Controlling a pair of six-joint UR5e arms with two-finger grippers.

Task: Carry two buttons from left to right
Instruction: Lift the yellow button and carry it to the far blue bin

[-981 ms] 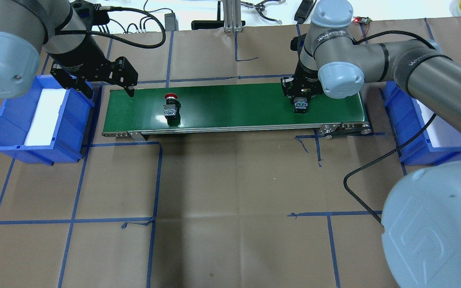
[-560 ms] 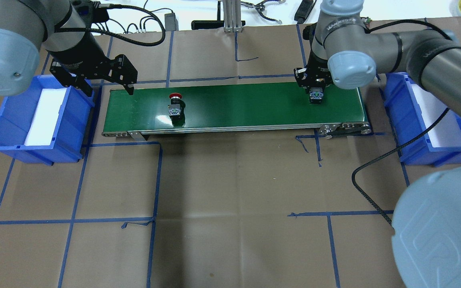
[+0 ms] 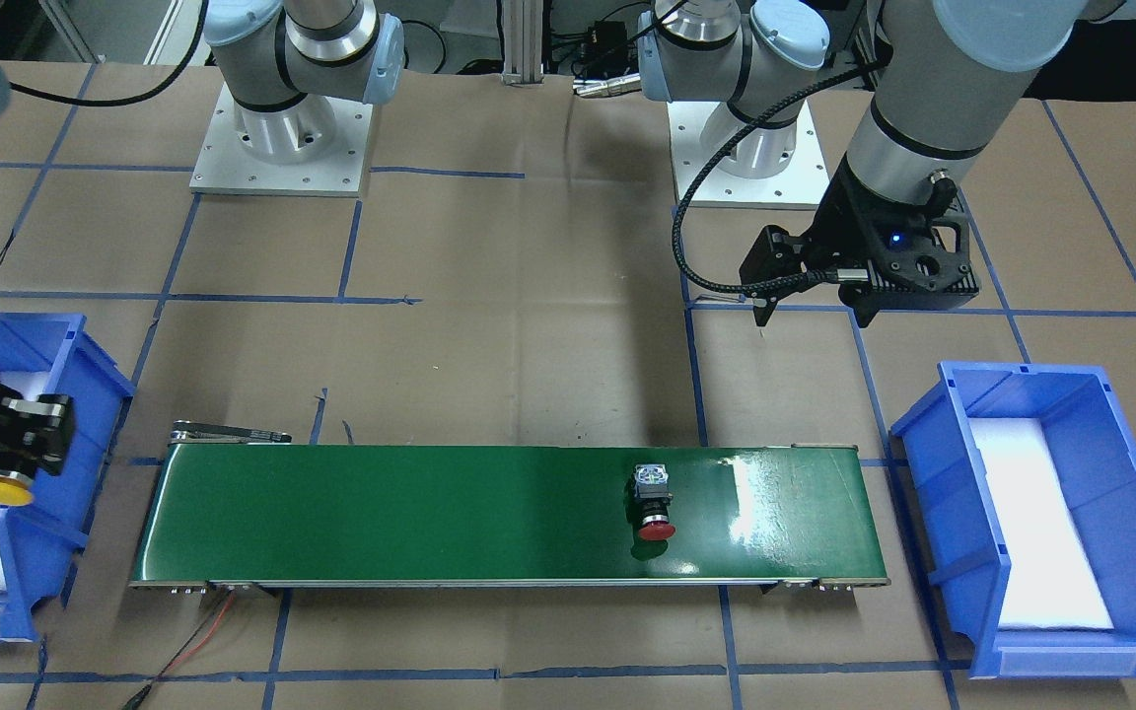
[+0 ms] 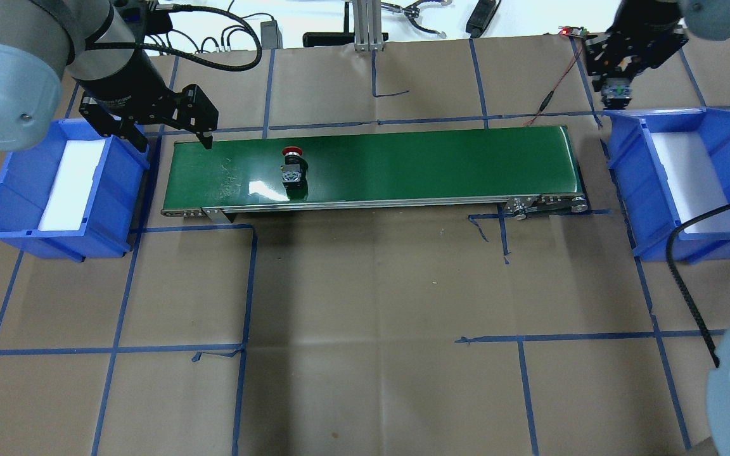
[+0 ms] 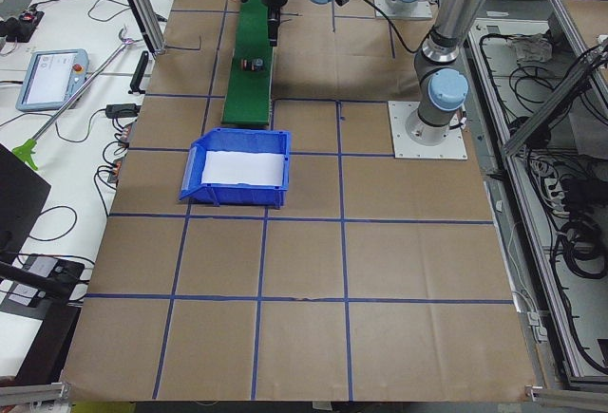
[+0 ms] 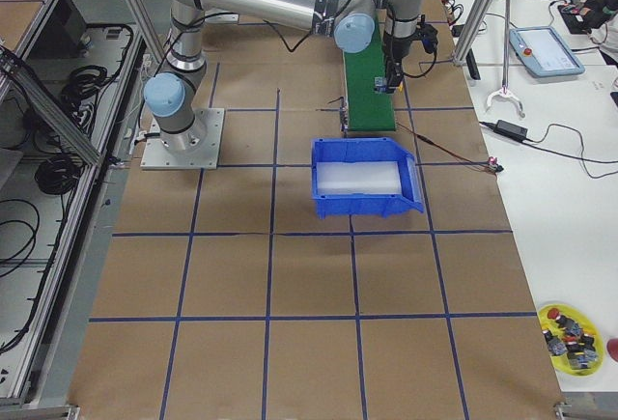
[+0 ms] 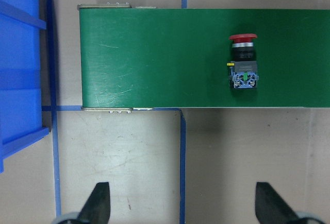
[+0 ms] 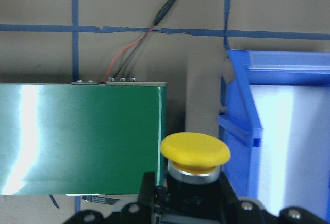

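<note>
1. The right gripper (image 4: 616,88) is clamped on the yellow button (image 8: 195,154).
2. That button hangs between the green belt's (image 4: 403,161) right end and the right bin (image 4: 630,174), seemingly just at its rim, though height is hard to judge.
3. The red button (image 4: 293,168) lies on its side on the belt's left part.
4. The left gripper (image 4: 173,144) hovers with its jaws spread wide by the belt's left end, beside the left bin (image 4: 16,183).

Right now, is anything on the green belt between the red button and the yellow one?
No. The overhead view shows the conveyor belt bare from the red button to its end, past which the right gripper holds the yellow button.
</note>
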